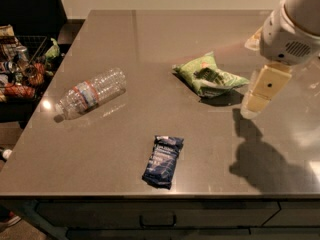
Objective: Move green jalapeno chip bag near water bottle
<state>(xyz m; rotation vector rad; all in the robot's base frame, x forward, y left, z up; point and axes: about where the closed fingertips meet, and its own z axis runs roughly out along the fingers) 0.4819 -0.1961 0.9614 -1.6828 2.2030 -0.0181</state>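
A small, wrinkly light-green foil chip bag point(210, 77) with a dark green picture and a reddish mark lies flat on the right half of a smooth grey-brown tabletop point(165, 39), about midway between its near and far edges. Its long axis runs mostly left to right, the left end sitting a little farther back and the right end tapering to a point that aims right and slightly nearer. The clear ribbed plastic water bottle point(92, 92) with a white, red and blue label band lies on its side on the left half of the table, well apart from the bag. Its long axis is diagonal, the cap end pointing near-left and the base pointing far-right, towards the bag. A narrow dark blue packet point(163, 161) lies close to the near edge, between the two in left-right terms, with its length running near to far. The robot's cream-coloured gripper point(257, 96) hangs from a white arm housing point(292, 31) just to the right of the bag's pointed end, raised above the table, angled down and to the left, and holding nothing; it is set wide open. A wire basket point(22, 46) of mixed goods stands off the table's left side.
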